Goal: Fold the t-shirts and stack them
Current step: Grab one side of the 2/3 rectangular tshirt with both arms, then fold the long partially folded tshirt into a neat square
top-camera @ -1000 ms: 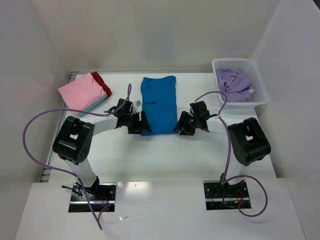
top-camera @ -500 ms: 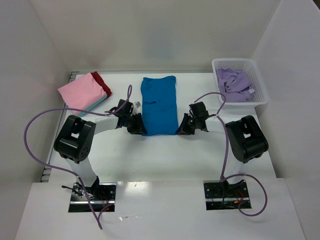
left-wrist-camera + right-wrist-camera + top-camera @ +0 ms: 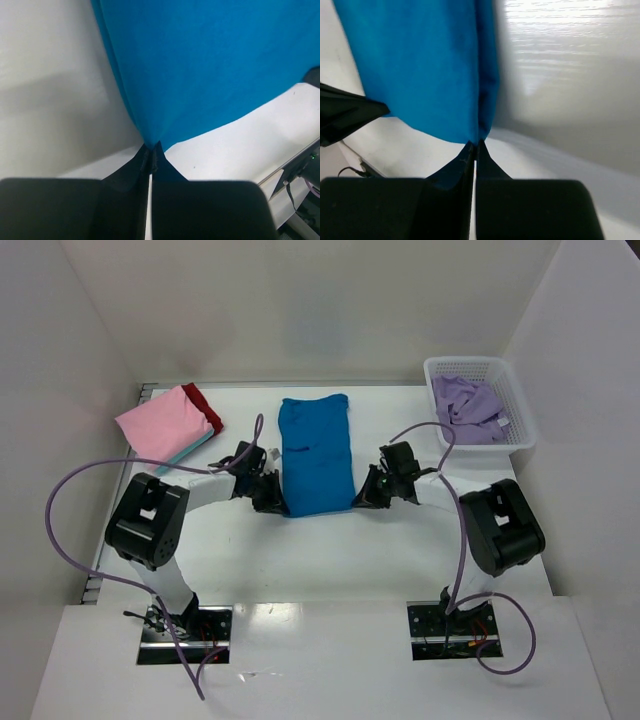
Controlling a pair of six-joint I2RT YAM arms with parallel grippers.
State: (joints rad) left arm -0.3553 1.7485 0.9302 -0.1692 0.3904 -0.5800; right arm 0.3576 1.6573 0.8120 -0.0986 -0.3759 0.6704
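**Thin pinches on the near corners could slip**

The blue shirt (image 3: 316, 453) lies flat mid-table (image 3: 400, 540), its near hem between my arms. My left gripper (image 3: 151, 149) is pinched tight on its near left corner, and my right gripper (image 3: 476, 145) on its near right corner. Both bites catch only the very edge of the cloth. If I lift fast or unevenly, one corner may pull free, or only the top layer may rise, and the fold would land crooked.

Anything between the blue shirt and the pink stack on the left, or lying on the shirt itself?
Nothing lies on the blue shirt. Between it and the pink stack the table is bare, except the left arm's own purple cable looping over that gap.
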